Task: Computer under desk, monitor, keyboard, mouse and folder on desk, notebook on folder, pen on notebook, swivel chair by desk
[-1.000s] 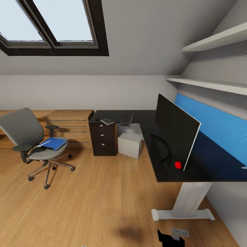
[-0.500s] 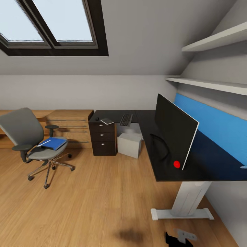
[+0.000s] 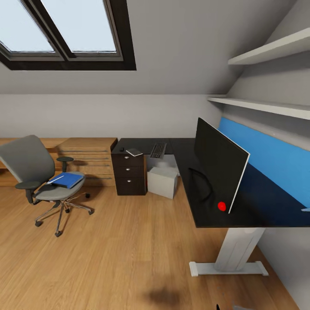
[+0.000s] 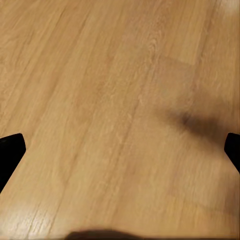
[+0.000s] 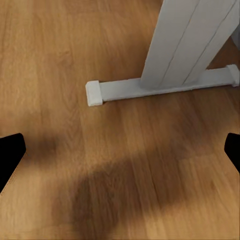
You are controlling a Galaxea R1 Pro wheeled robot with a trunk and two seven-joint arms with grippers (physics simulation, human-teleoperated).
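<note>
The black L-shaped desk (image 3: 185,148) carries the wide black monitor (image 3: 219,170) on its near wing. On the far wing lie the keyboard (image 3: 158,150), the grey notebook (image 3: 134,152) and the small black mouse (image 3: 122,149). The light-grey computer (image 3: 162,181) stands on the floor under the desk. To the left, the grey swivel chair (image 3: 30,165) holds the blue folder (image 3: 69,180), with the thin pale pen (image 3: 56,179) at the folder's left edge. My left gripper (image 4: 120,150) hangs open over bare wood floor. My right gripper (image 5: 120,150) is open above the floor, near the desk's white leg (image 5: 185,45).
A light-wood drawer chest (image 3: 88,159) stands against the back wall beside the desk's black drawer unit (image 3: 129,174). A blue panel (image 3: 275,157) lines the wall behind the monitor, with white shelves (image 3: 258,105) above. The white desk foot (image 3: 228,269) lies near my right side.
The dark arm part at the bottom edge of the head view has slid down almost out of sight. The whole picture shifted slightly. Chair and desk things have not moved.
</note>
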